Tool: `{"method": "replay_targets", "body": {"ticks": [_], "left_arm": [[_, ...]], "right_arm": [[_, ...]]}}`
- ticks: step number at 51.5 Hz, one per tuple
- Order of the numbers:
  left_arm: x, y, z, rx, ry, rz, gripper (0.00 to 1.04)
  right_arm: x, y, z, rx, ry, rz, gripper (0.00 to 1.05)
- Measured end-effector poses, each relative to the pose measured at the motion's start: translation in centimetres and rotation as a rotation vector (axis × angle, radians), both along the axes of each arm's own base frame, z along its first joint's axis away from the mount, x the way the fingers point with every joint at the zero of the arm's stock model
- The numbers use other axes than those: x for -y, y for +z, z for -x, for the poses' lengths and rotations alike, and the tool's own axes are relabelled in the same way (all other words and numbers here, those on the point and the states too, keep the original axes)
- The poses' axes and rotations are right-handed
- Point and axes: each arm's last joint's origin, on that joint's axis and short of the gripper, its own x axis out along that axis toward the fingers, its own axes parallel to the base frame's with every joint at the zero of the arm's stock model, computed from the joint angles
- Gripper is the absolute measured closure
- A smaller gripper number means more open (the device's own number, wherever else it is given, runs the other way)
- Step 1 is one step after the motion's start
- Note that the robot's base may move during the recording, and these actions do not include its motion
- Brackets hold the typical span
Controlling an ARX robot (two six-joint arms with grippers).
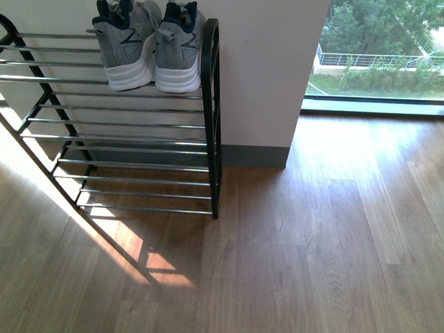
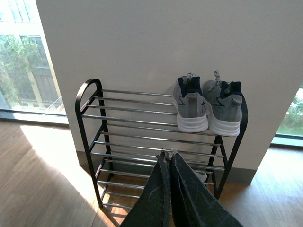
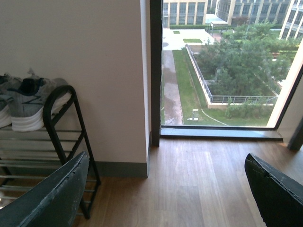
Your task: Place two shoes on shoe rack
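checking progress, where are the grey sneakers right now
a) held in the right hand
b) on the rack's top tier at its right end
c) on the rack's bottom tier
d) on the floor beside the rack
b: both grey sneakers sit side by side on the top rods of the shoe rack, at its right end.

My shoe rack (image 1: 211,118) stands low before me, backed against the wall: black arched uprights at each end and tiers of thin chrome rods running level between them. Both grey knit sneakers sit on its top tier, at the right-hand end in my front view, upright, heels toward me and toes to the wall. The outer sneaker (image 1: 179,55) is just beside the black upright; the inner sneaker (image 1: 126,52) presses against it. Each has a thick white sole and a navy collar
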Motion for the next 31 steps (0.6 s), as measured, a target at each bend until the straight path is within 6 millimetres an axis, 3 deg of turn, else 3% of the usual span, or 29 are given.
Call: {"method": "replay_targets", "body": {"ticks": [10, 31], "left_arm": [[0.0, -0.4, 1.1, -0.014, 0.0, 0.0, 1.04], [0.0, -0.4, 1.1, -0.018, 0.001, 0.0, 1.04]], "right_arm": [[0.0, 0.0, 0.0, -0.001, 0.001, 0.0, 0.09], [0.0, 0.0, 0.0, 0.0, 0.001, 0.0, 0.09]]}}
